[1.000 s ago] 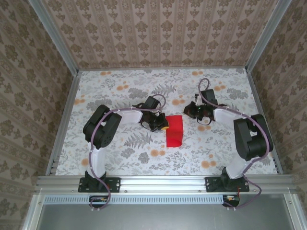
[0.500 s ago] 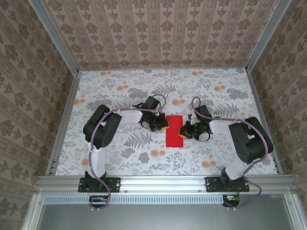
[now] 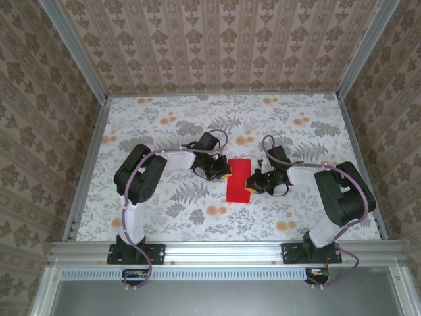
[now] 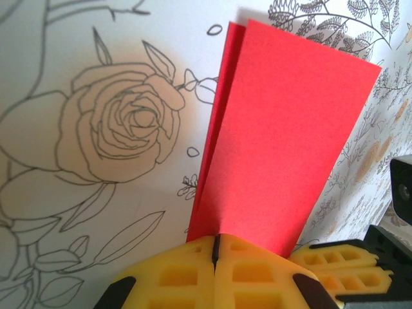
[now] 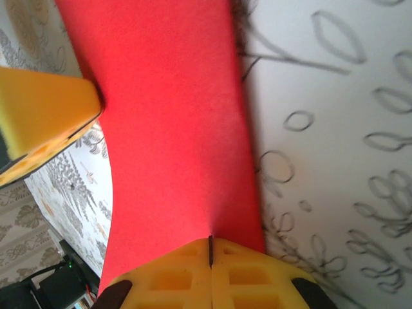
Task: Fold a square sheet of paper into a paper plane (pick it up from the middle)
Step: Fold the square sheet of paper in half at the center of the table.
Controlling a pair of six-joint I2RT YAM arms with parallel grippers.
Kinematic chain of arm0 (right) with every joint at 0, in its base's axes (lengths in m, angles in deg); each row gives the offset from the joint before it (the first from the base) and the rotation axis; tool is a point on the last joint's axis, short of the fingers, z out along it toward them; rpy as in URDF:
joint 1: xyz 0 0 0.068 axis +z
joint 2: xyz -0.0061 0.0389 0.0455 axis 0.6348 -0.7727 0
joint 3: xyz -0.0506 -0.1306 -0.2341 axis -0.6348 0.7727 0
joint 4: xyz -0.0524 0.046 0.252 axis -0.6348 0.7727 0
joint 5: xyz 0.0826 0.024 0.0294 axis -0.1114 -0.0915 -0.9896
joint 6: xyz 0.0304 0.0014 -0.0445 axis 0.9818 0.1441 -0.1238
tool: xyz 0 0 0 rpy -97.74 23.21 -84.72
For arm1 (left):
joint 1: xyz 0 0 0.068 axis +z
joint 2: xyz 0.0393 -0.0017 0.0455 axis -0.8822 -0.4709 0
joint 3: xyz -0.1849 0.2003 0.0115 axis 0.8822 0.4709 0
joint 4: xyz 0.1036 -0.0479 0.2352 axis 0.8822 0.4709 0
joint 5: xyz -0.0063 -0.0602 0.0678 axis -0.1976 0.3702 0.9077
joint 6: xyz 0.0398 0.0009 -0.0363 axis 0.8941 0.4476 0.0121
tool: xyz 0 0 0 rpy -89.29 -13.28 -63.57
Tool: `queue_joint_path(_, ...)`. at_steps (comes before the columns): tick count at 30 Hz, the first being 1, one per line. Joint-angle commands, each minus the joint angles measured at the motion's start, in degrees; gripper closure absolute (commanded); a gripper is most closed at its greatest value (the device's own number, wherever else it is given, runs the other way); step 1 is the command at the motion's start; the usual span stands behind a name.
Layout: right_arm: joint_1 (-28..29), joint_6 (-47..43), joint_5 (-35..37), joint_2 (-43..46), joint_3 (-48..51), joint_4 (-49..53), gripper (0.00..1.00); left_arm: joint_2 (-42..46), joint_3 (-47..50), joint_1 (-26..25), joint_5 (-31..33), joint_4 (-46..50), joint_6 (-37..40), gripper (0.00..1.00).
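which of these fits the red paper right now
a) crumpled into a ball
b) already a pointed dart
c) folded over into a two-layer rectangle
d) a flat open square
c: the red paper is a plain rectangle, and the left wrist view shows a second layer's edge peeking out along its left side.

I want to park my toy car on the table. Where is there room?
The far strip of the table, along the back wall, is bare. So is the near strip between the paper and the front rail. The middle is crowded: the left claw and right claw, both shut, sit at the paper's two sides.
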Motion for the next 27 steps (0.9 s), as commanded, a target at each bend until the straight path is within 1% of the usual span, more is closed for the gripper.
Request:
queue_joint_path(1,2.23,-0.69,-3.12,1.98,-2.34,3.29,0.93,-5.17,3.88,0.71,7.53,11.11,1.18,1.00)
queue_joint_path(7,3.18,-1.48,-0.54,0.42,0.43,7.00,0.93,-5.30,3.87,0.81,7.60,11.08,1.27,1.00)
queue_joint_path(15,3.21,-1.72,1.34,1.93,5.23,8.32,0.93,-6.05,3.99,1.02,7.42,10.84,1.42,1.00)
queue_joint_path(23,3.21,1.01,3.46,7.46,11.31,8.97,0.90,-6.13,4.21,1.20,7.60,10.73,1.82,1.00)
queue_joint_path(27,3.16,0.52,4.08,8.97,11.52,10.22,0.90,-6.15,3.22,1.32,7.68,11.49,3.12,1.00)
